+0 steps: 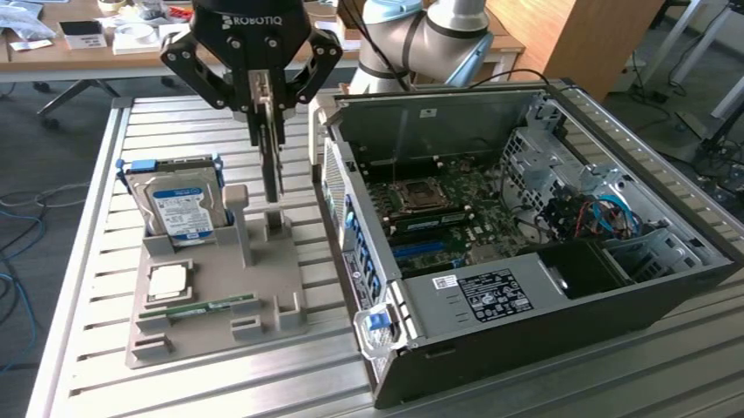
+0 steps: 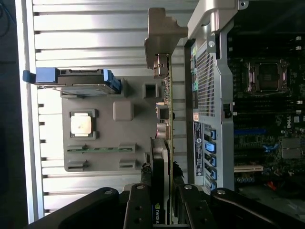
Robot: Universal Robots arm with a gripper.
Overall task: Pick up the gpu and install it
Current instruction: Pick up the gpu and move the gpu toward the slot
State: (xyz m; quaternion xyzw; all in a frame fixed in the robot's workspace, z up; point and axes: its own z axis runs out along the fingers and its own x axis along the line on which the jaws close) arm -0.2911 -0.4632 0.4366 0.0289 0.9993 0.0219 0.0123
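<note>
At the exterior view's left, a hard drive (image 1: 174,205) stands in a grey holder (image 1: 215,335), with a chip (image 1: 171,280) and a memory stick (image 1: 212,305) lying in it nearer the front. Over the holder's far side, the gripper (image 1: 267,111) is clamped on the gpu (image 1: 271,170), which hangs edge-on and upright. The open computer case (image 1: 581,318) lies just beside it on the right.

The grip is on a thin edge, so the card could tilt or slip if it bumps anything. Its metal bracket (image 2: 164,33) sits close to the case's perforated wall (image 2: 207,81) and might snag there.

I cannot tell whether the card's lower end is free of the holder or touching it. Seen edge-on, its fan face is hidden. The case wall cuts off part of the motherboard (image 1: 454,187), so its card slots are hard to make out.
</note>
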